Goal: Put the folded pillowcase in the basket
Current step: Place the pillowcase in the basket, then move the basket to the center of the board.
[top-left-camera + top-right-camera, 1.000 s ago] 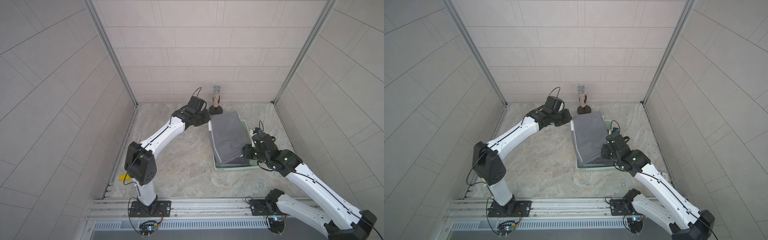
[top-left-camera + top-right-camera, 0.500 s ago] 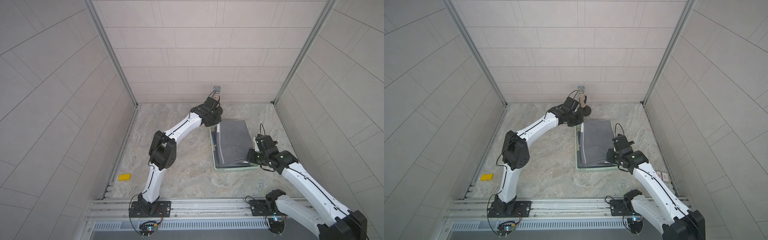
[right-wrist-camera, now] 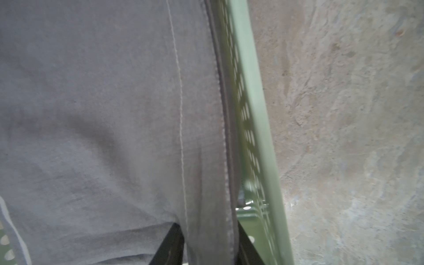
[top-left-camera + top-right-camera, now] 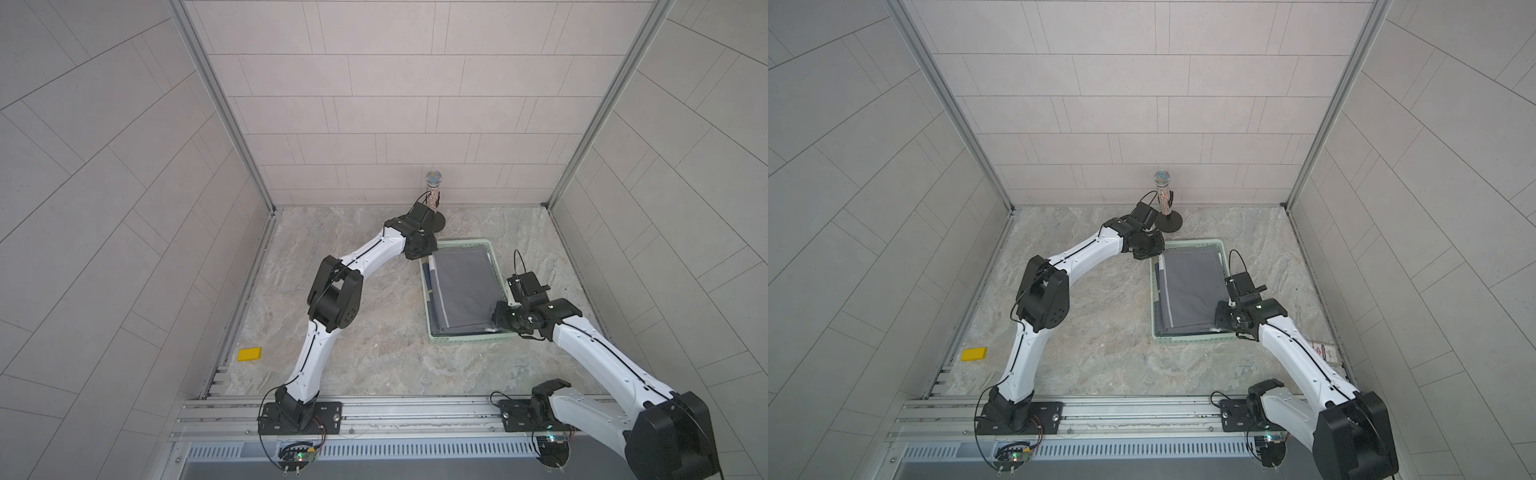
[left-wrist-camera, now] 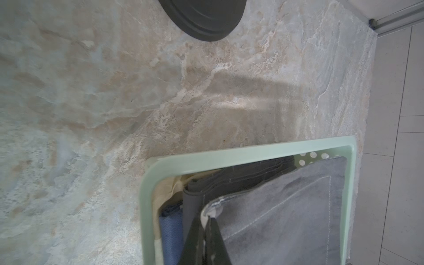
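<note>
the left gripper (image 5: 207, 218) has its two black tapered fingers almost together, the pale stitched corner of the pillowcase (image 4: 465, 291) sitting between the tips; whether they pinch it or merely flank it cannot be told. the right gripper (image 3: 206, 226) stands with its fingers plainly apart, one on each side of the pillowcase's hemmed edge, not squeezing it. the pillowcase is a flat grey woven rectangle with a line of light stitching near the border. in both top views it lies inside the basket (image 4: 469, 340), right of centre in the frame. the basket is mint-green smooth plastic, shallow and rectangular, with rounded corners and rows of round holes in its walls. a blue cloth (image 5: 171, 229) and a cream cloth (image 5: 165, 190) show beneath, along one wall. the table (image 4: 374, 353) has a mottled beige stone pattern. a glittery microphone (image 4: 434, 187) stands upright on a round black base at the back wall, and a yellow block (image 4: 249, 354) lies at lower left.
</note>
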`<state>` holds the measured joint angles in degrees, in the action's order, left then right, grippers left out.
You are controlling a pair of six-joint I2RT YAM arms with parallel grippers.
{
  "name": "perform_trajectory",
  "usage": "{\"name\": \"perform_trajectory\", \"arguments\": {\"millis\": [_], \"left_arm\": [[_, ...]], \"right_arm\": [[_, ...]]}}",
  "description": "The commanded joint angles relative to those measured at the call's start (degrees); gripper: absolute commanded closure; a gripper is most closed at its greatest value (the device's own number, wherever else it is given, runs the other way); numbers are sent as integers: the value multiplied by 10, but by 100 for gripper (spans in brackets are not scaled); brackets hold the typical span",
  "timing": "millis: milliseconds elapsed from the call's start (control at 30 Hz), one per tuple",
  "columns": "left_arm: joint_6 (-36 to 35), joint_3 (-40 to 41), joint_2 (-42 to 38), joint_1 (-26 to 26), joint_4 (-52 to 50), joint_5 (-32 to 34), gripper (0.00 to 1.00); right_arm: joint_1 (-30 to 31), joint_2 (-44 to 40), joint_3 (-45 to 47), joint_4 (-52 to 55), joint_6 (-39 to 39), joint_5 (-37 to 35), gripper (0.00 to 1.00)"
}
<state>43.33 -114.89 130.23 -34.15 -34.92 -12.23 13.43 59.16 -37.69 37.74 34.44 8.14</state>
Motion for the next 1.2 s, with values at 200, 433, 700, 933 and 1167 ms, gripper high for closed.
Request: {"name": "perform_trajectory", "arguments": {"millis": [200,433,700,933,1167], "left_arm": [[-38,-35,-39,10,3,-40,42],[-55,49,-121,-9,-30,-30,43],[-21,274,-210,-56,50,19,56],[10,318,-213,-65,88,-4,57],[-8,315,-200,-74,66,17,77]], "right_arm": [[-3,-104,-45,70,-8,-27,45],[-2,-83,-69,70,-29,-44,46],[-2,60,-20,-74,-13,22,58],[0,60,-5,-88,-27,62,59],[0,-109,-64,40,-18,53,47]]}}
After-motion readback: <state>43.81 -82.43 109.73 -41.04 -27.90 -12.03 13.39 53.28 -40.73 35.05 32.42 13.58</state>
